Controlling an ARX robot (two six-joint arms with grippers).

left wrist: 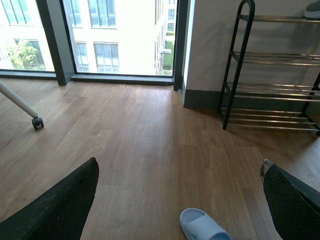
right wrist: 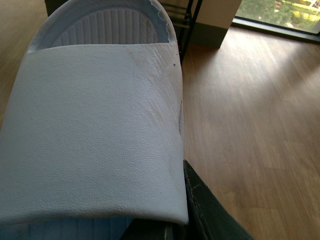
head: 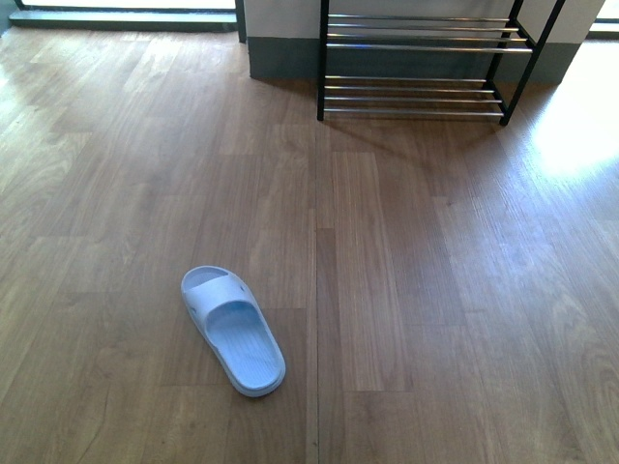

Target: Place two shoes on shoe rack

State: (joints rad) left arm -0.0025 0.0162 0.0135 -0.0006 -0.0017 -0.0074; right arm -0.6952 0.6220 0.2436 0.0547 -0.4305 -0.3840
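Held slide point(right wrist: 95, 130) clamped by right gripper point(right wrist: 175, 220), filling its view; left gripper point(left wrist: 180, 167) spread wide, empty; floor slide point(head: 232, 329) lower left, rack point(head: 416, 45) upper right, well apart. Risk: toe may be snagged on rack at placement, slide knocked loose.

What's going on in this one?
The right hand appears to hold one pale blue slide close under its camera, with the shoe rack ahead. The other slide lies ungripped on the wood floor, and the left hand hangs open near it. Neither is on the rack yet.
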